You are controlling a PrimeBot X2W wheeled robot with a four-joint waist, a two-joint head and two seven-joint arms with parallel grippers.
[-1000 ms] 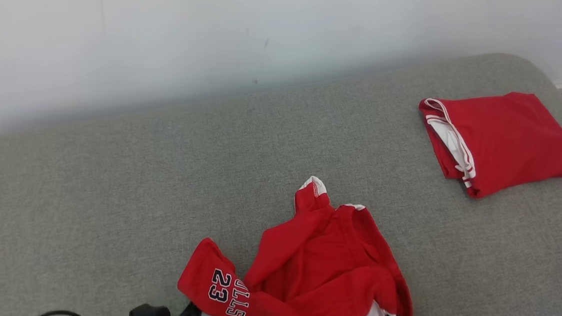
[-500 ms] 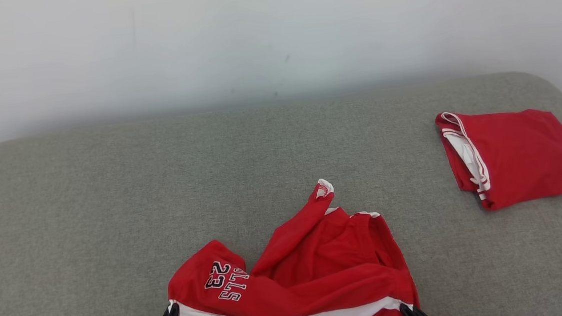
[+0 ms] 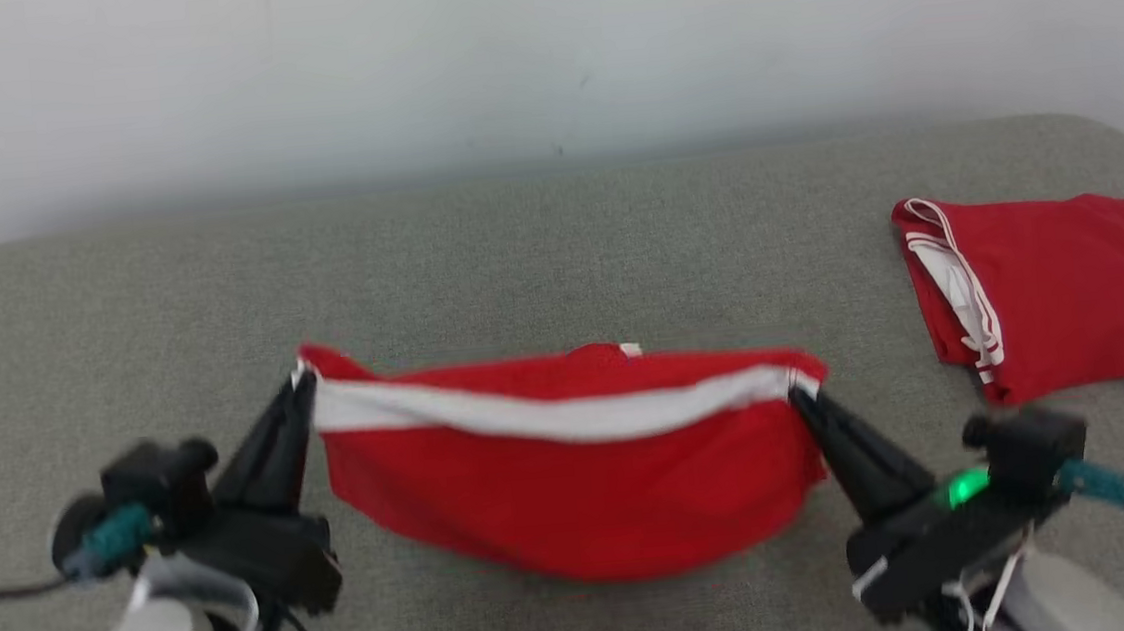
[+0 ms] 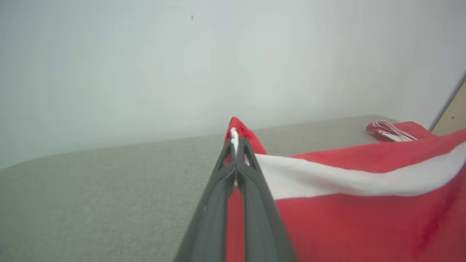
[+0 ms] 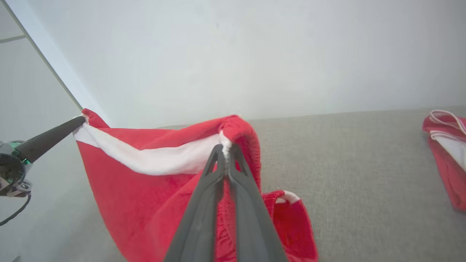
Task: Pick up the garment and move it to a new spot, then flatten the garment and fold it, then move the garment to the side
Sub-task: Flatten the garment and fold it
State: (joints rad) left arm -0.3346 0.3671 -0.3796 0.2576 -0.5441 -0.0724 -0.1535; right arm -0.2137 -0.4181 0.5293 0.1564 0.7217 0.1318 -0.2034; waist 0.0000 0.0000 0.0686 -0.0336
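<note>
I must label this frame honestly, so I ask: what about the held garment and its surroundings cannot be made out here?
Far face of the garment: head view, its near panel hides it.
Its bottom hem: both wrist views, cut off by the lower edge.
Folded red cloth: right wrist view, the right edge cuts it.
How much cloth the left gripper pinches: left wrist view, shut jaws cover it.

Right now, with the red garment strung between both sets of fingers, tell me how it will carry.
Likely floppy: the garment sags in a belly between the left fingers and right fingers. Probably light, since two thin corner pinches hold its top edge up. A loose part hangs low, so it may drag on the cushion.
</note>
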